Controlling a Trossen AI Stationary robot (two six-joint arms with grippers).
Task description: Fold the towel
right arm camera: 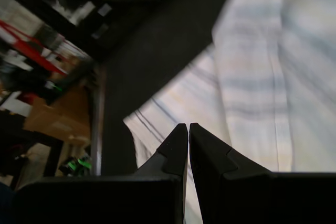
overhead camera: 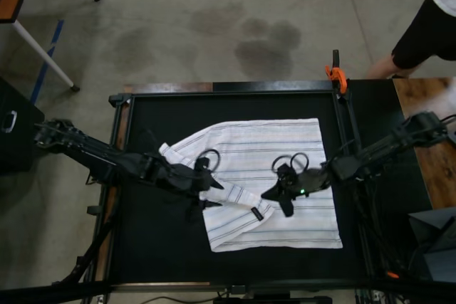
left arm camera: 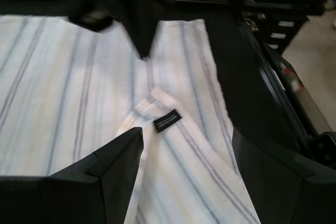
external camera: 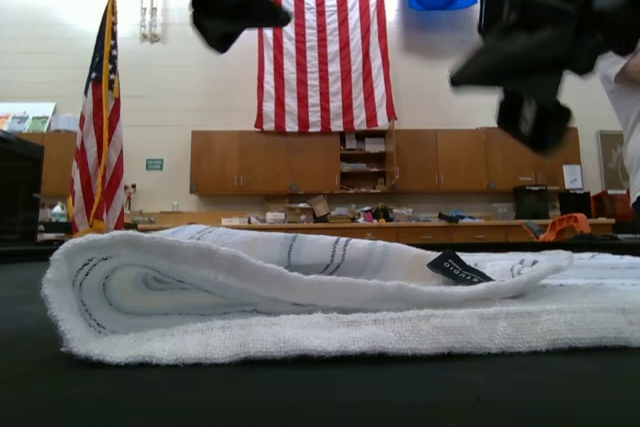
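We see the towel (overhead camera: 274, 176) lying on the black worktop (overhead camera: 157, 247), white with thin grey stripes. In the top view one corner is folded over diagonally across its left part, so a flap (overhead camera: 235, 201) rests on the flat cloth, with a small dark tag (overhead camera: 256, 213) at the flap's tip. The left wrist view shows the same tag (left arm camera: 167, 120) on the folded corner, and the exterior view shows the doubled layer as a rounded fold at that view's left, with the tag (external camera: 458, 269) on top.

The left hand (overhead camera: 206, 190) hovers over the flap's upper end; its fingers (left arm camera: 113, 166) stand wide apart with the flap between them, gripping nothing. The right hand (overhead camera: 280, 194) sits over the middle of the towel, just beside the tag, and its fingers (right arm camera: 176, 148) are pressed together with nothing visible between them.

An orange clamp (overhead camera: 335, 74) grips the worktop's far rail. A person (overhead camera: 427, 26) stands on the concrete floor (overhead camera: 214, 19) at the top view's upper right. Flags (external camera: 325, 42) hang on the back wall in the exterior view.
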